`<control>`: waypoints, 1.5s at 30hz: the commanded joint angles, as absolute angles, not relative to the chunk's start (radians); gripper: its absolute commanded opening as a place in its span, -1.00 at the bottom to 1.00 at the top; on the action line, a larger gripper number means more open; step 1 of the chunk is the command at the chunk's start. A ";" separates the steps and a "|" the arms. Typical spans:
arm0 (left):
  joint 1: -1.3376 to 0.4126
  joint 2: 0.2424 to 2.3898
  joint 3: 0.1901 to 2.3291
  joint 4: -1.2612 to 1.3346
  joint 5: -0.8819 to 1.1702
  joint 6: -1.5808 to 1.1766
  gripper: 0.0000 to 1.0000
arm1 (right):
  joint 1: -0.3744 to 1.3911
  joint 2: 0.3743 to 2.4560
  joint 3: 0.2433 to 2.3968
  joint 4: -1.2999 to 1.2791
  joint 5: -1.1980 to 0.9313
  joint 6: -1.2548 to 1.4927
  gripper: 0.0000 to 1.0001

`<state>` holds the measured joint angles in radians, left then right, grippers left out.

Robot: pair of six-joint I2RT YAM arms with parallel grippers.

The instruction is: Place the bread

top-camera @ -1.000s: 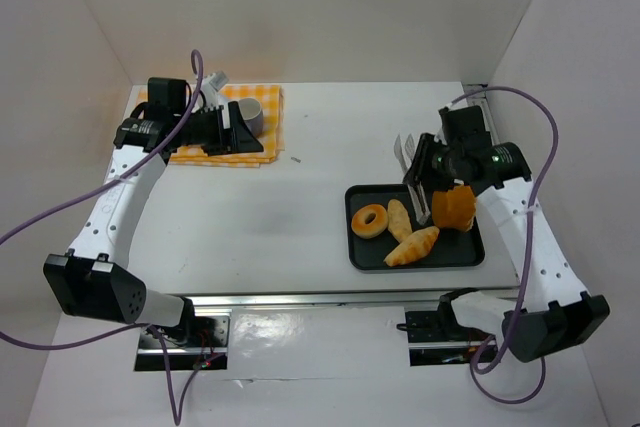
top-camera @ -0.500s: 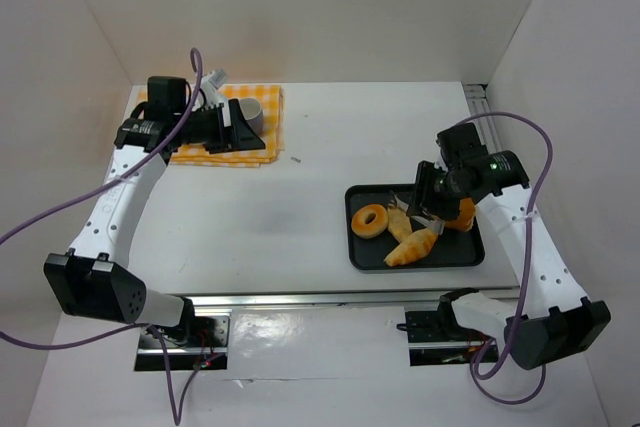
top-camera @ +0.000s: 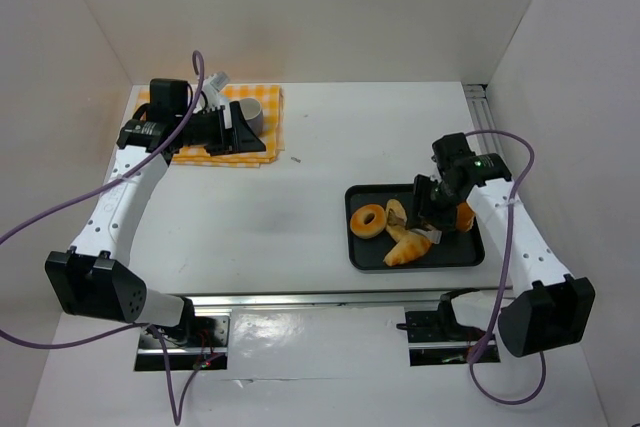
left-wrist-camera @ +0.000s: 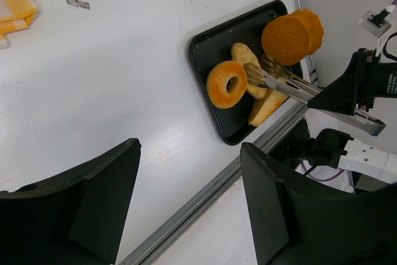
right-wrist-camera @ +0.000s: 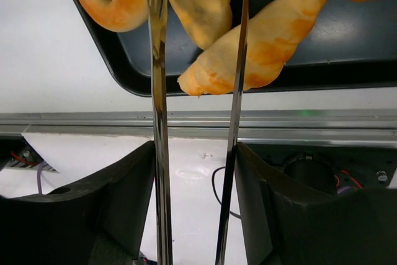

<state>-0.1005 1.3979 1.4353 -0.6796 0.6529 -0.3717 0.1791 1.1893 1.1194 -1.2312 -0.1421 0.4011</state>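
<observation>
My right claw (right-wrist-camera: 197,4) straddles the bread (right-wrist-camera: 200,1), tongs still parted, gripping nothing. If I close off-centre, the croissant (right-wrist-camera: 260,38) touching it could get dragged along.

White table (top-camera: 320,177), black tray (top-camera: 362,253), checkered cloth (top-camera: 262,112)

Top view high, behind the arm bases, facing down on the table (top-camera: 300,187). Wrist views nearer, oblique; all three share the tray (top-camera: 357,247) (left-wrist-camera: 205,54) (right-wrist-camera: 133,60).
</observation>
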 commanded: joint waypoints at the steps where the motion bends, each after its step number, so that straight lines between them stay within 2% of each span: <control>1: -0.095 1.405 1.433 -0.640 0.678 -0.373 0.56 | 0.163 1.201 1.082 -1.131 -0.193 0.362 0.20; 4: -0.095 1.405 1.424 -0.640 0.678 -0.373 0.56 | 0.138 1.212 1.062 -1.100 -0.236 0.341 0.12; 6: -0.095 1.405 1.424 -0.640 0.678 -0.373 0.56 | 0.115 1.212 1.084 -1.100 -0.236 0.328 -0.05; 7: -0.095 1.405 1.424 -0.640 0.678 -0.373 0.56 | 0.115 1.212 1.116 -1.100 -0.236 0.319 -0.26; 9: -0.095 1.405 1.424 -0.640 0.667 -0.382 0.56 | 0.103 1.212 1.155 -1.114 -0.212 0.310 -0.46; 11: -0.095 1.405 1.433 -0.640 0.667 -0.382 0.56 | 0.092 1.221 1.218 -1.144 -0.189 0.310 -0.60; 14: -0.095 1.405 1.451 -0.640 0.658 -0.382 0.56 | 0.092 1.230 1.299 -1.177 -0.156 0.301 -0.69; 18: -0.095 1.405 1.486 -0.649 0.647 -0.382 0.56 | 0.092 1.243 1.403 -1.219 -0.146 0.301 -0.74; 22: -0.065 1.405 1.532 -0.687 0.626 -0.391 0.56 | 0.104 1.252 1.517 -1.183 -0.273 0.301 -0.79; 25: -0.038 1.394 1.554 -0.687 0.589 -0.417 0.56 | 0.142 1.262 1.546 -1.011 -0.372 0.368 -0.81; 28: -0.011 1.352 1.572 -0.687 0.540 -0.459 0.56 | 0.266 1.310 1.546 -0.737 -0.446 0.443 -0.81; 29: -0.011 1.330 1.583 -0.698 0.496 -0.474 0.56 | 0.358 1.368 1.561 -0.632 -0.425 0.468 -0.81; 31: 0.026 1.312 1.597 -0.722 0.413 -0.488 0.56 | 0.447 1.460 1.676 -0.575 -0.372 0.468 -0.81; 32: 0.037 1.312 1.621 -0.739 0.372 -0.511 0.56 | 0.521 1.570 1.731 -0.546 -0.339 0.444 -0.81; 36: 0.106 1.256 1.644 -0.805 0.128 -0.636 0.56 | 0.609 1.849 2.067 -0.480 -0.350 0.413 -0.81; 38: 0.129 1.229 1.644 -0.840 0.025 -0.699 0.56 | 0.618 2.005 2.164 -0.442 -0.386 0.413 -0.81; 41: 0.141 1.218 1.677 -0.862 -0.021 -0.731 0.56 | 0.643 2.209 2.374 -0.388 -0.405 0.423 -0.81; 45: 0.152 1.209 1.721 -0.862 0.009 -0.720 0.56 | 0.652 2.351 2.451 -0.130 -0.469 0.478 -0.81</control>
